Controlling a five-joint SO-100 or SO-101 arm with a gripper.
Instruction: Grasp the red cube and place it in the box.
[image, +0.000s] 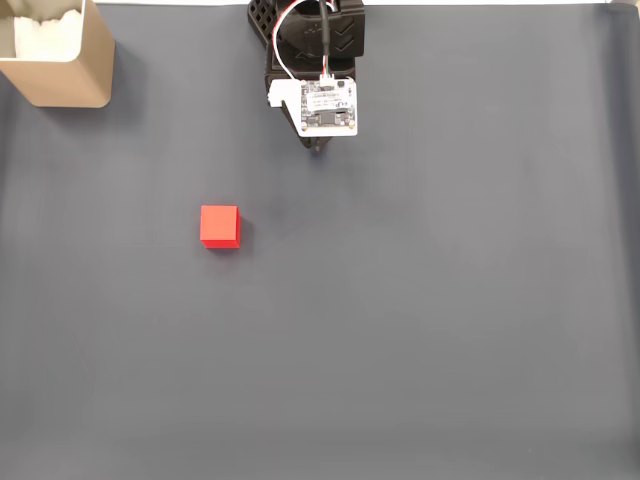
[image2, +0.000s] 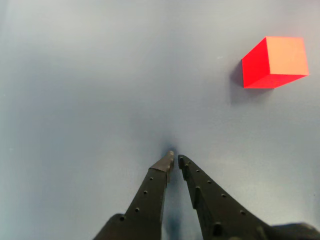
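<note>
we see the red cube (image2: 274, 62) at the wrist view's upper right, alone on the grey counter (image: 420, 330); our end effector (image2: 175, 160) is nearly closed, empty; cube looks light, rigid; pinch opposite flat faces

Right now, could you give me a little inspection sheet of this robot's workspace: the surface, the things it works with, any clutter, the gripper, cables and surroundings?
Surface: dark grey-blue mat, flat and bare around the job's things.
Red cube: the red cube sits on the mat, untouched, apart from the gripper; in the wrist view it lies to the upper right.
Box: the box stands at the fixed view's top left corner, white padding inside.
Clutter: nothing seen.
Gripper: the gripper holds nothing, tips nearly together above the mat.
Cables: red and white wires run to a circuit board on the arm.
Surroundings: pale strip beyond the mat's far edge.
</note>
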